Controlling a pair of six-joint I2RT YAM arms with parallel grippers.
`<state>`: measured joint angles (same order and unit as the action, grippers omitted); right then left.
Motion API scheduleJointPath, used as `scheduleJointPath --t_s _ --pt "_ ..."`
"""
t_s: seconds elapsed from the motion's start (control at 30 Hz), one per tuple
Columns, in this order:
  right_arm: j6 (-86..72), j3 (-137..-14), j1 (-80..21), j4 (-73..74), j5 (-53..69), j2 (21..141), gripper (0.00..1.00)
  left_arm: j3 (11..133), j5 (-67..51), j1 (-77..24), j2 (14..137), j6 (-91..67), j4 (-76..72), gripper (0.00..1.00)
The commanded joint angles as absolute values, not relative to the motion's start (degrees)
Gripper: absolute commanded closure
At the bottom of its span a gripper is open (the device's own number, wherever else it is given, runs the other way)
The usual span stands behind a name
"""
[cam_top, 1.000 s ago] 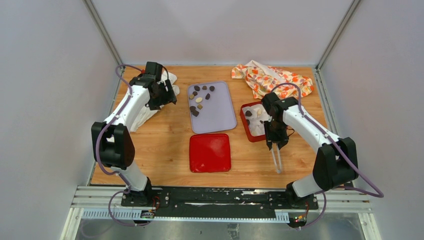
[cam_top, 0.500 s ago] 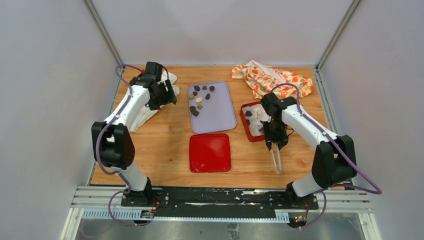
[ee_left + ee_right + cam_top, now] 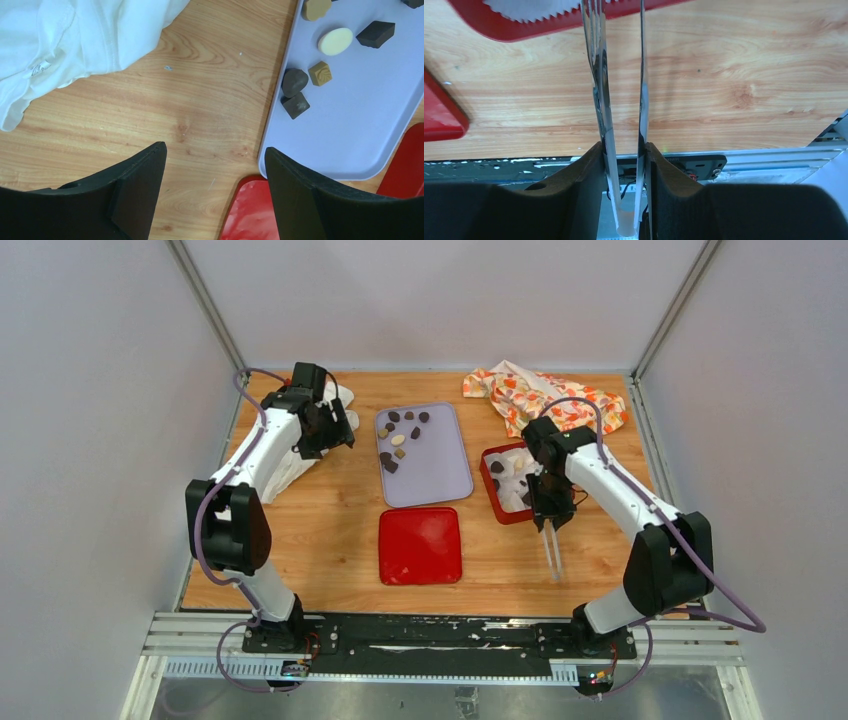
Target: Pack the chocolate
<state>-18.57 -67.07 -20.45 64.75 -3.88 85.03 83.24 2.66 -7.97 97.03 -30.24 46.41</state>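
Observation:
Several chocolates point(image 3: 400, 432), dark, tan and cream, lie on the lavender tray point(image 3: 440, 475). They also show in the left wrist view point(image 3: 295, 82). A few more sit in white paper cups in the red box point(image 3: 492, 490). My right gripper point(image 3: 548, 518) is shut on metal tongs point(image 3: 551, 555) beside the box's near edge. In the right wrist view the gripper point(image 3: 624, 150) clamps both tong arms point(image 3: 600, 80). The arms reach toward the box rim point(image 3: 549, 27), and their tips are cut off by the frame. My left gripper point(image 3: 328, 432) is open and empty, and in its wrist view point(image 3: 215, 162) it hangs over bare wood left of the tray point(image 3: 350, 130).
A red lid point(image 3: 420, 545) lies flat in front of the tray, and shows in both wrist views point(image 3: 250, 210) point(image 3: 439, 117). A white cloth point(image 3: 290, 455) lies under the left arm point(image 3: 75, 40). A patterned cloth point(image 3: 545, 395) lies at the back right.
My right gripper has drawn the tongs slightly away from the near edge, toward the red box. The left arm has not moved.

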Motion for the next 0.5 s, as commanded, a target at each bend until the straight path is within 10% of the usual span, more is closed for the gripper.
scheduleJointPath --t_s 0.0,0.13,0.47 --pt "-17.2 -73.1 -19.8 67.6 -3.7 84.8 0.83 84.8 2.3 -7.4 97.6 -30.3 46.4 0.23" --pt "-14.2 -79.1 -20.1 67.9 2.0 86.4 0.98 84.8 2.3 -7.4 97.3 -30.4 46.4 0.23" --pt "-9.2 -101.7 -32.0 75.2 7.4 100.9 0.96 83.3 3.7 -7.4 95.1 -30.3 46.4 0.23"
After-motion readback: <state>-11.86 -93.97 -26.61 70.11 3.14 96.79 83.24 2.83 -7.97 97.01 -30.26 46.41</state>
